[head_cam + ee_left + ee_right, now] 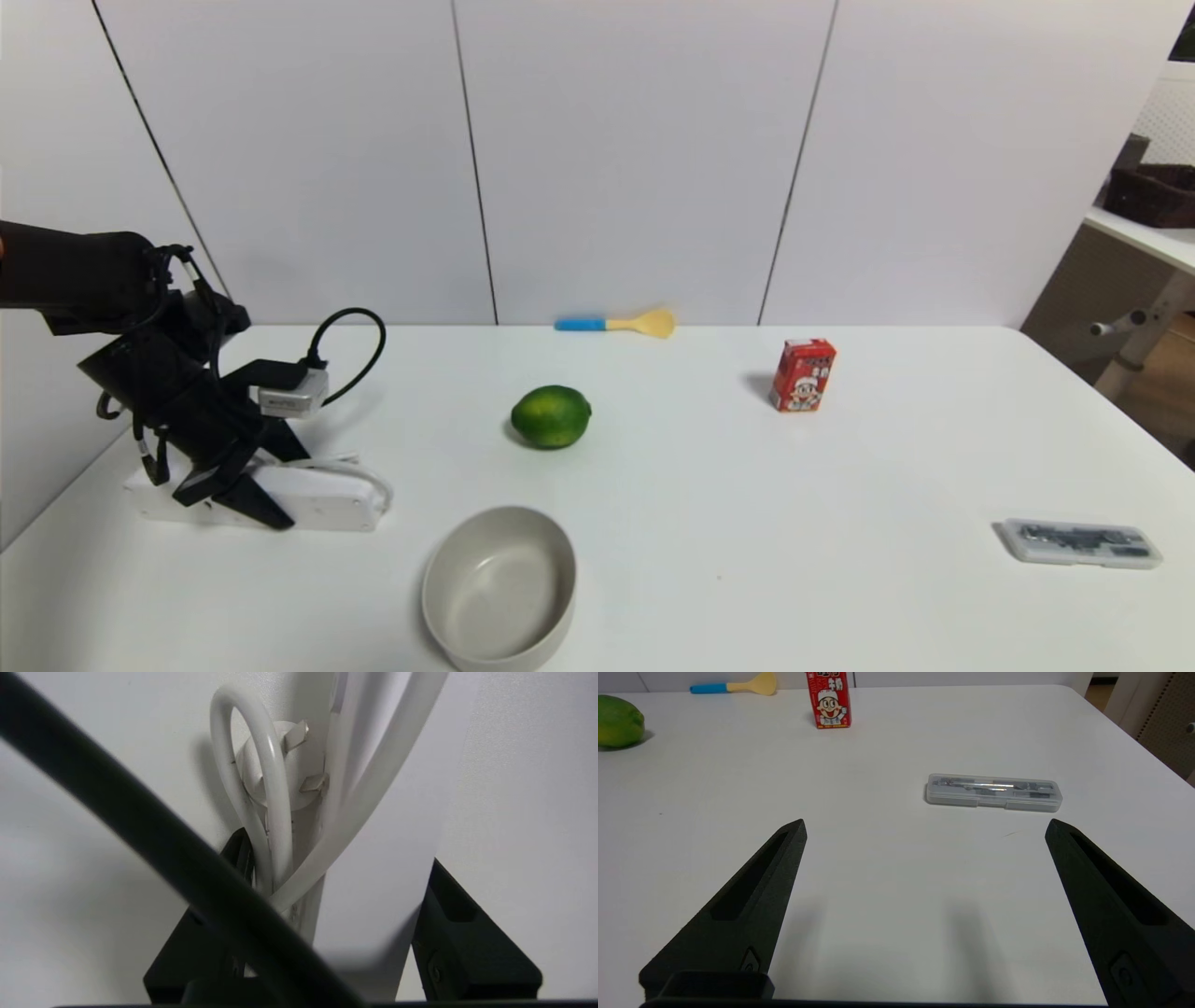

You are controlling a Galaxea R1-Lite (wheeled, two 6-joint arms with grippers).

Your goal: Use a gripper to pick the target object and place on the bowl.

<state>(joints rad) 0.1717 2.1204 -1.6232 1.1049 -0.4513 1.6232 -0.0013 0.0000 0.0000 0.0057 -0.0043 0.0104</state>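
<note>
**Left claw on power strip, lower left of head view**

Left gripper (245,497): jaws straddle the white power strip (322,499) and its coiled cord (273,826), closing from both sides; strip lies on the table (840,579). Bowl (499,586): lower centre, apart from strip. Lime (551,416): centre, behind bowl. Milk carton (803,375), spatula (616,324), clear case (1078,542): right and rear. Right gripper (924,828): jaws spread wide, holding nothing, above bare table.
</note>
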